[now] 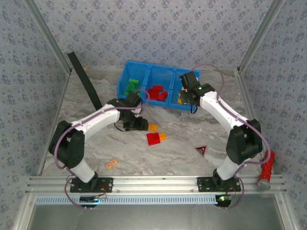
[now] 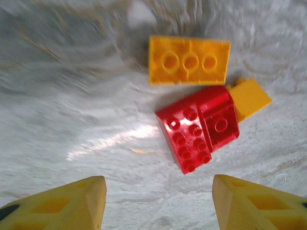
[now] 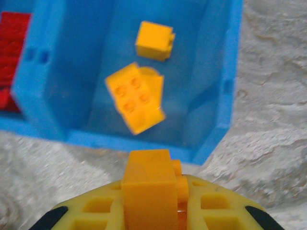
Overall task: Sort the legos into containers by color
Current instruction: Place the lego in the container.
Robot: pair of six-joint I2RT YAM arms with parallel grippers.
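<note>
The blue bin (image 1: pixel 144 67) stands at the back with three containers: green legos (image 1: pixel 130 86) on the left, red legos (image 1: pixel 157 92) in the middle, yellow-orange legos (image 3: pixel 135 98) on the right. On the table lie an upside-down orange brick (image 2: pixel 189 61), joined red bricks (image 2: pixel 196 127) and another orange brick (image 2: pixel 249 98) at their right side. My left gripper (image 2: pixel 158 201) hangs open just short of the red bricks, with nothing between its fingers (image 2: pixel 72 203). Shut on an orange brick (image 3: pixel 147 177), my right gripper (image 3: pixel 163 211) hovers at the front wall of the right compartment (image 3: pixel 211 143).
A black triangle with a red mark (image 1: pixel 201 151) lies right of the middle, and a pale orange flat piece (image 1: pixel 112 163) at the front left. A black strip (image 1: pixel 86 79) leans at the back left. A red cylinder (image 1: pixel 266 167) sits at the right edge.
</note>
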